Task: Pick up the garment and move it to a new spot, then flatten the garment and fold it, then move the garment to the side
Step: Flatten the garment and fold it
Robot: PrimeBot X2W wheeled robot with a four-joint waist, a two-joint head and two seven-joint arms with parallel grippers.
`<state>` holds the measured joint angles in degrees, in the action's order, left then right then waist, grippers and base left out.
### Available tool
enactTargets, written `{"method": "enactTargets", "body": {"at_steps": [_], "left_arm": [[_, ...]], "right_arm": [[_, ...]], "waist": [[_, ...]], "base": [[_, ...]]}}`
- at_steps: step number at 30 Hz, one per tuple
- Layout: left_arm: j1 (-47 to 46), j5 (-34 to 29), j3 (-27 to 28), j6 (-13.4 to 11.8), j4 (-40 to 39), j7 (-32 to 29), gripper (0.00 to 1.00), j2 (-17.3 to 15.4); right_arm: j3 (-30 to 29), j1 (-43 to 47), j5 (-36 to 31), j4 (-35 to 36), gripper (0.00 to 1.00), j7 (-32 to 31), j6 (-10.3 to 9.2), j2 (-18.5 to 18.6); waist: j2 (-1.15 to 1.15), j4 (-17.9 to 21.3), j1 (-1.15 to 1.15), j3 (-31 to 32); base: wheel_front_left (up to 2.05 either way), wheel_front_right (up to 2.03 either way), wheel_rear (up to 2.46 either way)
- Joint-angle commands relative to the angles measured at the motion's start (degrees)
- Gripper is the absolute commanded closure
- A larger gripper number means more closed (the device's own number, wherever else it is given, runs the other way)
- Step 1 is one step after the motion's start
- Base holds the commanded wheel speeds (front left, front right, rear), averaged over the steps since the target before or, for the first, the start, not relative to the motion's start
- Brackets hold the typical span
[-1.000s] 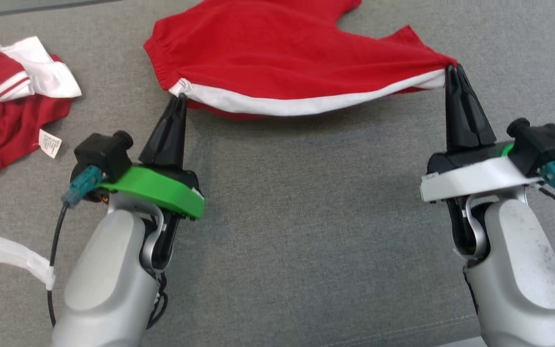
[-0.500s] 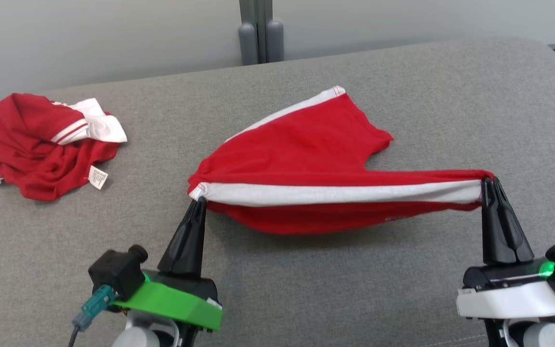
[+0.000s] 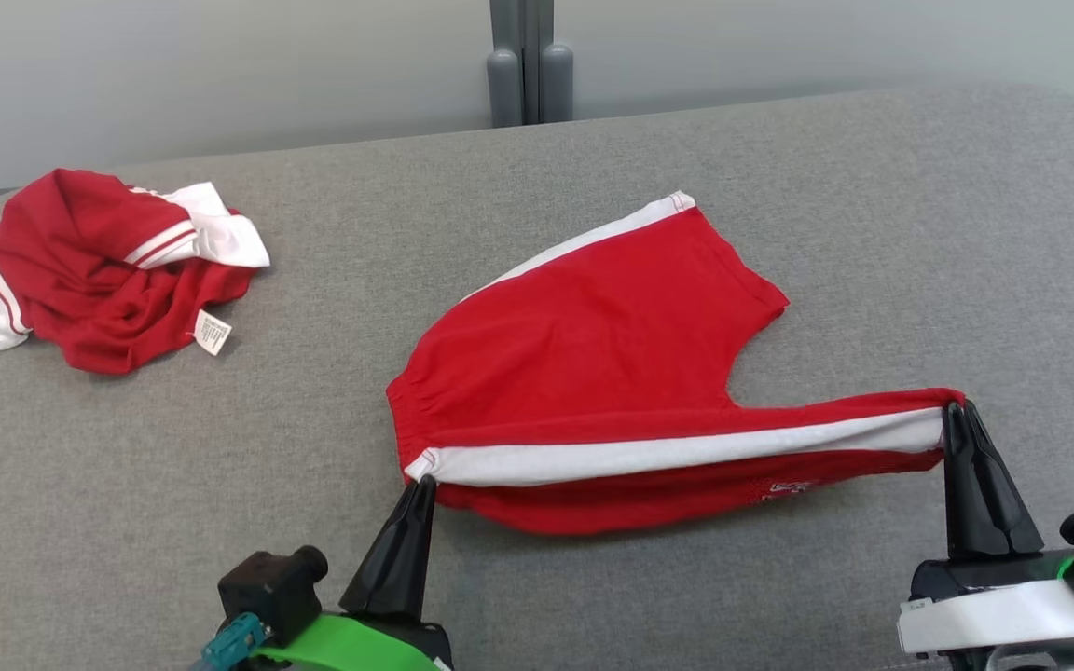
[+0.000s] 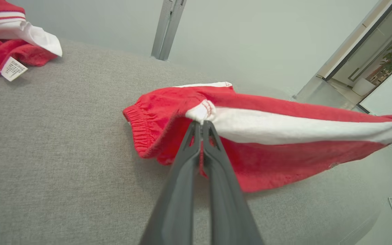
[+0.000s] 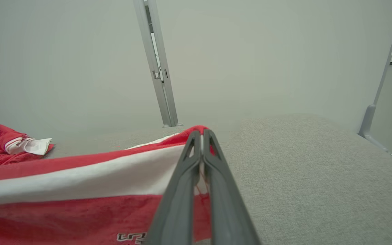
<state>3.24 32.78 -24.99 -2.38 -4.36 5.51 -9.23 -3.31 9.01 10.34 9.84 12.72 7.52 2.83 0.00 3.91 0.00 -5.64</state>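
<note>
The garment (image 3: 593, 373), a pair of soft red knit shorts with a white stripe down the side and a gathered elastic waistband, is lying between the middle and the near edge of the grey upholstered surface (image 3: 873, 205). Its far leg is resting flat and pointing toward the far edge, while its near side is hanging taut just above the surface. We are pinching it at two points: the left gripper (image 3: 423, 482) is pressing its dark fingers together on the waistband corner where the white stripe begins, and the right gripper (image 3: 956, 408) is clamping the hem of the near leg at the other end of that stripe, toward the right edge. Both pairs of jaws are pressed together on fabric, with no gap showing in either wrist view. We are judging the shorts to be light and limp: they are sagging between our grips, so they will likely drape and wrinkle rather than hold a shape, and they should be neither slippery nor fragile. The stitched hem and the elastic band are looking like the firmest places to take hold, since a single thin layer might slide out. A crumpled red and white garment (image 3: 99, 270) is sitting well apart near the far left corner, and we are leaving it alone.
</note>
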Motion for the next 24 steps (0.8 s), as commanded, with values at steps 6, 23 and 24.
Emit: {"method": "enactTargets", "body": {"at_steps": [6,23,24], "left_arm": [[-3.04,2.65,-0.26,-0.19,4.74,-1.96,1.00,2.35],[-28.51,11.43,0.04,-2.77,23.35,-4.67,1.00,6.20],[-29.70,11.88,-0.33,-2.71,24.40,-4.30,1.00,6.23]], "right_arm": [[-0.53,-7.05,-1.51,-6.87,1.00,1.13,-0.06,0.11],[2.36,-41.26,-7.46,-35.55,1.00,-2.41,-0.07,5.07],[2.82,-43.05,-7.14,-37.64,1.00,-2.49,-0.07,5.55]], "waist": [[0.00,-1.36,0.00,-2.70],[0.00,-8.70,0.00,-14.35],[0.00,-9.04,0.00,-14.89]], "base": [[0.00,0.00,0.00],[0.00,0.00,0.00],[0.00,0.00,0.00]]}}
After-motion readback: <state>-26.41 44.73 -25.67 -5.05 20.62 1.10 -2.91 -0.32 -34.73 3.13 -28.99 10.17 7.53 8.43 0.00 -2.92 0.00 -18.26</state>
